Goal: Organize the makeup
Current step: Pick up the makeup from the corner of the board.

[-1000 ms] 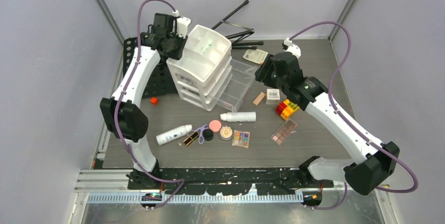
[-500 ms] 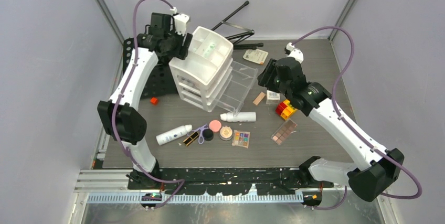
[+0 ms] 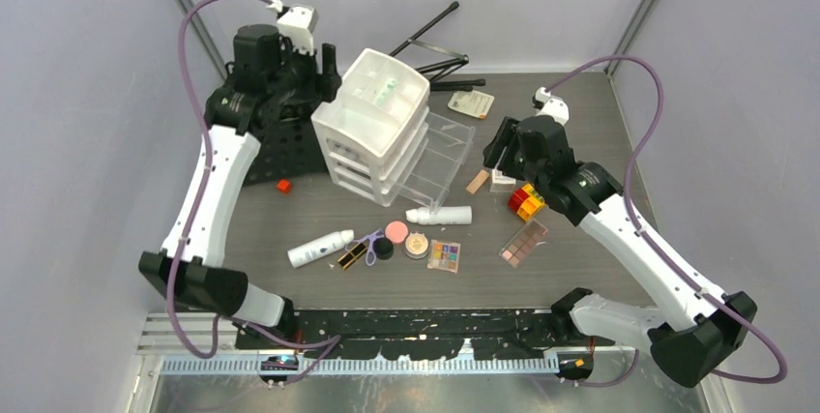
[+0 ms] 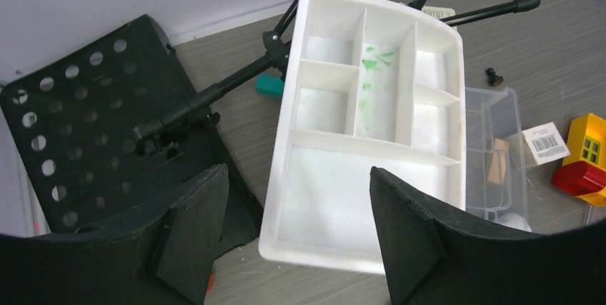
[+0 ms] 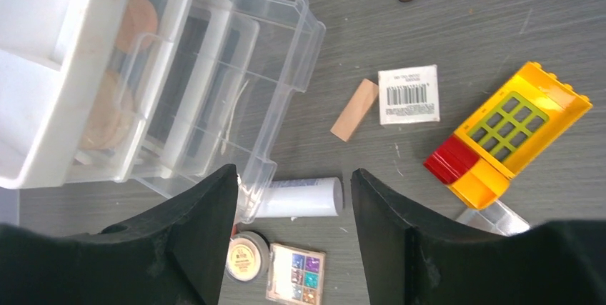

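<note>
Both pairs of jaws stand apart; makeup (image 3: 417, 244) lies loose: peach compacts (image 3: 396, 231), palettes (image 3: 444, 255), white bottles (image 3: 321, 249).

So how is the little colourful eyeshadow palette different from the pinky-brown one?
The small multicolour eyeshadow palette has bright blue, green and purple squares; the pink-brown eyeshadow palette has only muted pinks and browns. The pink-brown one is bigger and lies diagonally; the multicolour one sits almost straight. Both lie flat on the grey table.
</note>
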